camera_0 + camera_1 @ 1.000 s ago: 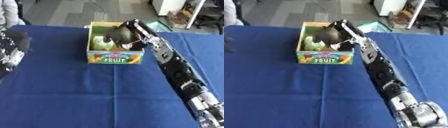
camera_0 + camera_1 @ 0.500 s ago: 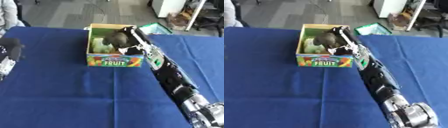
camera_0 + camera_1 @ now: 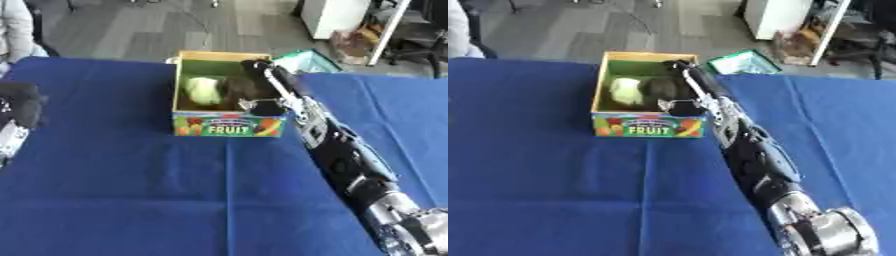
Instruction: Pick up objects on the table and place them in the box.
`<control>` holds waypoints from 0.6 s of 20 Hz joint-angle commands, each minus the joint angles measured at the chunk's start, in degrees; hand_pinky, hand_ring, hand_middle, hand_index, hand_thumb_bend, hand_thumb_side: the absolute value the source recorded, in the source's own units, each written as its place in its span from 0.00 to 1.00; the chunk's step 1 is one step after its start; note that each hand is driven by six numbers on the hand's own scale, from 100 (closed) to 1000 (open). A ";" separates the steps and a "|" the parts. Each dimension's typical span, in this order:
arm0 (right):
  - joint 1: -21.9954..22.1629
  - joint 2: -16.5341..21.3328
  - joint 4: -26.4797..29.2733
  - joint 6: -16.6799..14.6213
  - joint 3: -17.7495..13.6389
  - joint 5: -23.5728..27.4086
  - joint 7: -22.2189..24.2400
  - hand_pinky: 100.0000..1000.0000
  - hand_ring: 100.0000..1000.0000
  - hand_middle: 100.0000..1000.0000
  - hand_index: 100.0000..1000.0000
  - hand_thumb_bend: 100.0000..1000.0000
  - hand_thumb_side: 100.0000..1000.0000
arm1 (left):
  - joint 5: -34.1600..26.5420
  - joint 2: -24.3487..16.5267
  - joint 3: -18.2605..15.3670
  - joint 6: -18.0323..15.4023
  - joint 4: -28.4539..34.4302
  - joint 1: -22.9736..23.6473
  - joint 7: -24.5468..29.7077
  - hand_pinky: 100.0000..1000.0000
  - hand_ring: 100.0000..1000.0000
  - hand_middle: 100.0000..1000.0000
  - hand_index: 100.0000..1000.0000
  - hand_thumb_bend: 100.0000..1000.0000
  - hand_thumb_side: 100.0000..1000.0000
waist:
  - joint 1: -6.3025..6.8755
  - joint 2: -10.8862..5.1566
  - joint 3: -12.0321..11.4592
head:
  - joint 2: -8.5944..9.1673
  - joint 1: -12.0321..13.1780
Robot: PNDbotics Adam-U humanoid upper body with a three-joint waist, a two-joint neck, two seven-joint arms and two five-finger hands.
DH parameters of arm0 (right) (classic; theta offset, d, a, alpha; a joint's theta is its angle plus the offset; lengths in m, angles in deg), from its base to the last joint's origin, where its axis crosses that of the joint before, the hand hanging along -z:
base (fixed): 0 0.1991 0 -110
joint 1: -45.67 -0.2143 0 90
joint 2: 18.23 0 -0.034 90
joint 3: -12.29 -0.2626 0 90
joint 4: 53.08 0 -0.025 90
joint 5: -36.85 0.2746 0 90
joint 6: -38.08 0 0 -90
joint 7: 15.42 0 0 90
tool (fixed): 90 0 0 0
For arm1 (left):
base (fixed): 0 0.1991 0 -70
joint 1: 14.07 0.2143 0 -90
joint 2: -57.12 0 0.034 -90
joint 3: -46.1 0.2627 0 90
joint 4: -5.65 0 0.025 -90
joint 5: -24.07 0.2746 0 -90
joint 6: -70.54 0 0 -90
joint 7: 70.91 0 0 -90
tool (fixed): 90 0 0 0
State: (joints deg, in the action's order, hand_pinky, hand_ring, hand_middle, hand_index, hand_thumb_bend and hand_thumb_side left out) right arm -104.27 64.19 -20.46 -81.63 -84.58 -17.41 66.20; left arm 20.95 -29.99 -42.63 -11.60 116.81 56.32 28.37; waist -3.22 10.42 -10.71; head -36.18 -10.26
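Left eye view: reaching from the lower right across the blue worktop point(image 3: 122, 190) and down into the box point(image 3: 229, 125), the one lettered FRUIT; right robot hand point(image 3: 249, 89) lying inside it over a dark rounded object point(image 3: 234, 87), hand and object both dark, so whether curled round it or spread — cannot tell; sitting just beside that, toward the box's left wall, a pale green rounded object point(image 3: 203, 90), looking like toy produce; showing at the left edge, low over the cloth, the left robot hand point(image 3: 19, 102), dark and idle, fingers not readable.

Right eye view: showing the same box point(image 3: 649, 126) from slightly further right, with the pale green object point(image 3: 626, 90) and the dark object point(image 3: 658, 89) side by side, touching or nearly so; the right robot hand point(image 3: 677, 82) pressing in against the right wall; no loose objects lying elsewhere on the cloth.

Judging by shape and finish: probably light, stiff, smooth toy pieces, apt to roll; best taken across the widest part, fingers opposite thumb; likely slipping if pinched near an end.
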 commanded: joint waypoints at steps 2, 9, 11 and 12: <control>-1.12 1.51 1.35 -0.58 -0.29 1.22 -0.04 0.96 0.96 0.80 0.93 0.51 0.34 | 0.14 -0.54 -0.15 -0.05 1.01 -0.63 -0.02 0.63 0.75 0.57 0.70 0.26 0.35 | 0.40 -0.98 0.22 | 0.61 -0.01; -1.41 2.21 8.74 -3.99 1.91 16.29 8.99 0.87 0.88 0.69 0.87 0.43 0.26 | 0.29 -0.52 -0.72 0.09 0.62 0.37 -0.35 0.63 0.75 0.57 0.70 0.26 0.36 | 0.36 -1.30 1.78 | 0.16 0.97; -1.04 3.01 12.32 -4.20 3.37 23.90 14.09 0.84 0.85 0.66 0.86 0.35 0.20 | 0.35 -0.56 -1.15 0.21 0.35 1.01 -0.65 0.63 0.75 0.57 0.69 0.27 0.37 | 0.23 -1.34 2.53 | -0.24 1.44; -0.60 3.45 14.50 -3.66 4.23 28.13 16.82 0.84 0.85 0.66 0.86 0.32 0.18 | 0.44 -0.61 -1.43 0.28 0.17 1.43 -0.85 0.63 0.75 0.57 0.69 0.27 0.38 | 0.16 -1.38 2.98 | -0.50 1.80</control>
State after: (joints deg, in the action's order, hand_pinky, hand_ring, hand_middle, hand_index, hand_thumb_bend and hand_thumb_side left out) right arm -103.91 65.59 -9.25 -85.18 -81.15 6.17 80.28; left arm 21.10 -29.99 -43.31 -11.30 116.47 58.11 27.90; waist -3.33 10.17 -7.60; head -36.30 -8.87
